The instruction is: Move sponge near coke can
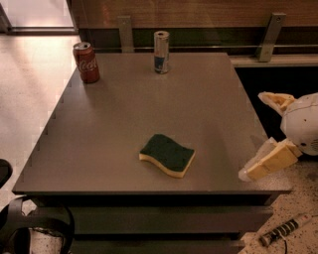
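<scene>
Right of the sponge [167, 155], well apart, hangs the tool [253, 135], fingers [271, 162] spread.

— What sort of place are you working in?

— You're in a plain workplace interior, an office or a lab. You can't tell which.

— What shows you that?

— The grey slab table [99, 139], the pale speckled hard floor [30, 89], and the dark wood wall panel [198, 12] with metal brackets [125, 32] fixed along it.

— And where is your arm in this room?

— Your gripper [254, 135] hangs by the table's right edge, near the front corner, fingers spread wide.
</scene>
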Controlling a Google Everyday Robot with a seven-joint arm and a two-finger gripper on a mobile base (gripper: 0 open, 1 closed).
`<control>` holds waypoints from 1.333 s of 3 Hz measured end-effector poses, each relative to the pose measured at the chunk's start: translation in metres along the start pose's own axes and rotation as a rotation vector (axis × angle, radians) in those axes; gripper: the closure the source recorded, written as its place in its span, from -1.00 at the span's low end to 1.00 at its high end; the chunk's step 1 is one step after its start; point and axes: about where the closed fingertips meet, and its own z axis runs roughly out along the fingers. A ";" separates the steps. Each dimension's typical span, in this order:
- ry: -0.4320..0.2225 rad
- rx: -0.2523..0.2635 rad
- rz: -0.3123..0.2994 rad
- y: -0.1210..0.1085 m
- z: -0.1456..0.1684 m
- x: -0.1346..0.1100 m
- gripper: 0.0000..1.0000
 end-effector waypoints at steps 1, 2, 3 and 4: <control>-0.158 -0.029 0.054 0.013 0.030 -0.002 -1.00; -0.296 -0.048 0.087 0.025 0.047 -0.027 -1.00; -0.284 -0.047 0.081 0.025 0.046 -0.026 -1.00; -0.294 -0.067 0.102 0.031 0.055 -0.026 -1.00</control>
